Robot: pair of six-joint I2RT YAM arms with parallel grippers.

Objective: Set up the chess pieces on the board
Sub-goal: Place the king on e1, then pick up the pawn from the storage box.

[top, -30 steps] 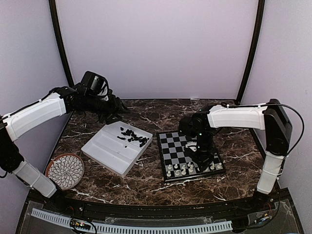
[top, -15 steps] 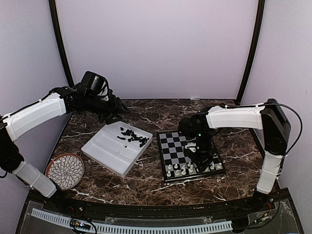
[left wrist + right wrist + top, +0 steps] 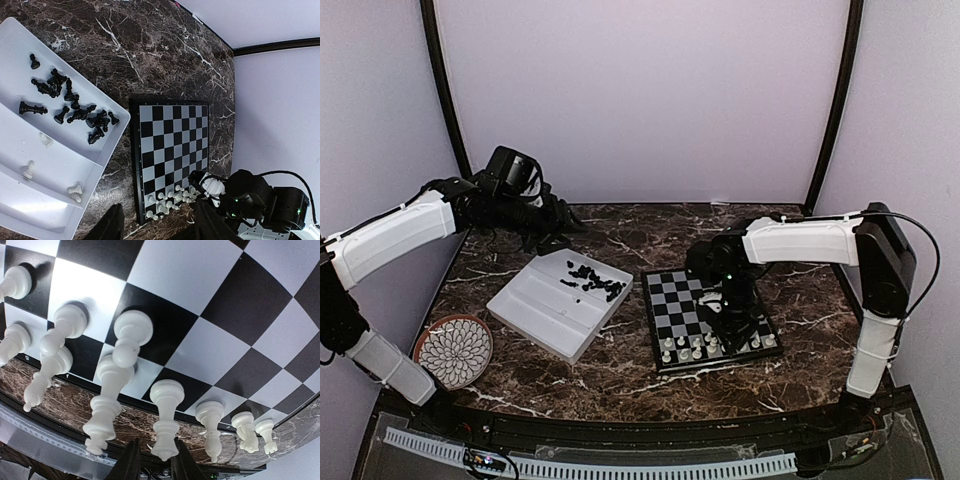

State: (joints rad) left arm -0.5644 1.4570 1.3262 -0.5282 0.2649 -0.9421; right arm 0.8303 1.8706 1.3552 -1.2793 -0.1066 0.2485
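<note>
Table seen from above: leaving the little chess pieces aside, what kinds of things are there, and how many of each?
Chessboard: 1
White divided tray: 1
Patterned round plate: 1
Robot arms: 2, the left arm and the right arm
Total: 5

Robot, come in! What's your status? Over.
Left gripper open, empty. Right gripper around white piece on board, grip unclear. Black pieces wait in tray.

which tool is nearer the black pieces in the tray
Left. The left tool hovers at the far edge of the tray, close to the black pieces; the right tool is over the board.
</note>
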